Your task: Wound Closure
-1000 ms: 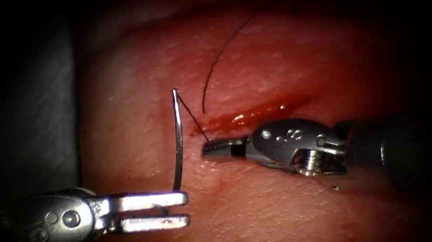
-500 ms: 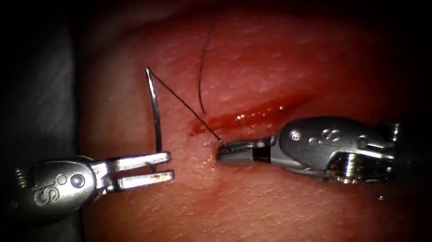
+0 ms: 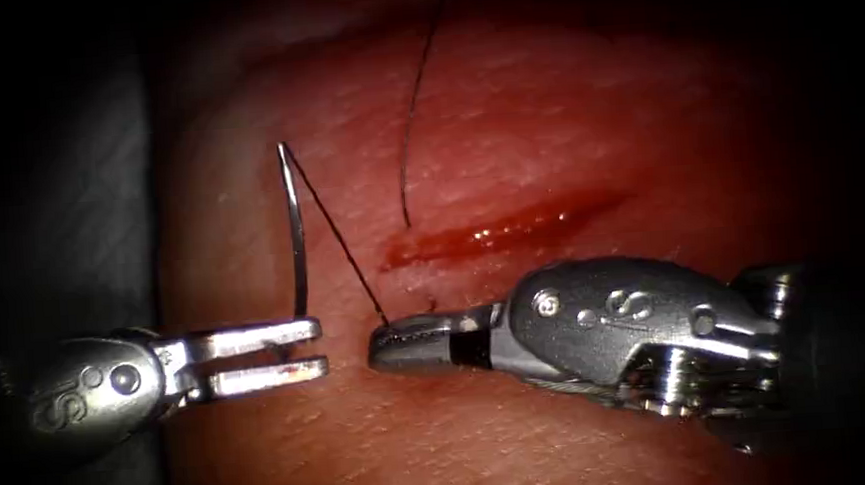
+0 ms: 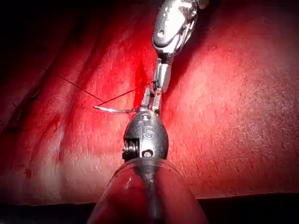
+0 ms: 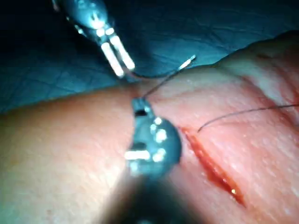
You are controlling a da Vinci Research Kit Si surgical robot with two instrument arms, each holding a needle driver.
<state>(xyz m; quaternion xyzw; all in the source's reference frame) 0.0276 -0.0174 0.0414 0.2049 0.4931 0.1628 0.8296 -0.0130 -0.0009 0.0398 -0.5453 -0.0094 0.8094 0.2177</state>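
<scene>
Thread (image 3: 421,83) cut off by the endoscope view's upper edge; right hand (image 3: 403,340) shaft lost in darkness.

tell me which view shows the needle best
Endoscope view: the needle stands clear of the tissue, held near one end by the left tool. Left wrist view shows it partly; right wrist view shows it blurred.

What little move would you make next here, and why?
Probably ease the left tool, shut on the needle's lower end, a little leftward, away from the cut. The needle stands free of the tissue, the thread runs straight from its top to the right tool's shut jaws, and a loose strand trails up from the cut, so there seems more to draw.
</scene>
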